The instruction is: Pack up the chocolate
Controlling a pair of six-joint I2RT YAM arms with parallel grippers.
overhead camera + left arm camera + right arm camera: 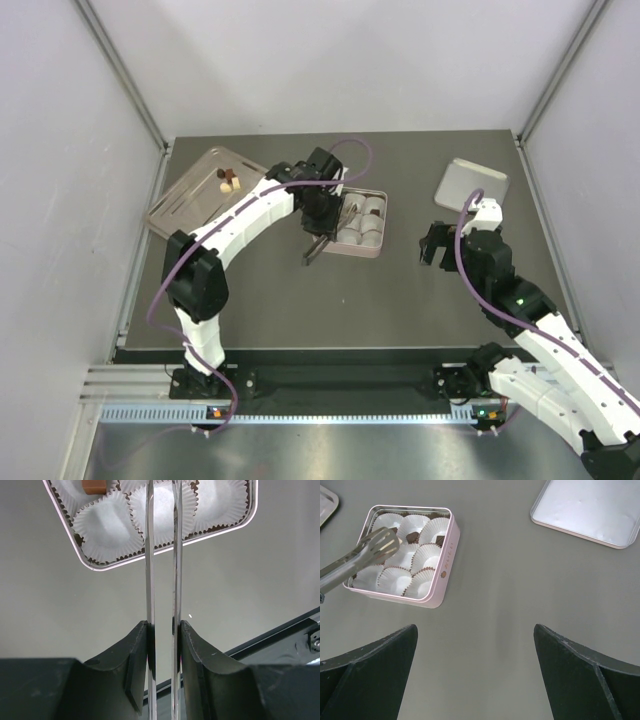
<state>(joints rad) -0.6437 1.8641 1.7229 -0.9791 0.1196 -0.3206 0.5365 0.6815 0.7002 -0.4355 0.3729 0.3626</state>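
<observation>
The left gripper (164, 630) holding metal tongs (149, 570), tong tips over the pink tin (446, 555) of paper cups (427, 555), right gripper (475, 630) spread wide and empty

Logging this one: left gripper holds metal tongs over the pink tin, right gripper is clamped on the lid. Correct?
No. The right gripper is open and empty; the lid lies apart from it on the table, as the right wrist view shows. The left gripper does hold the tongs over the pink tin.
</observation>
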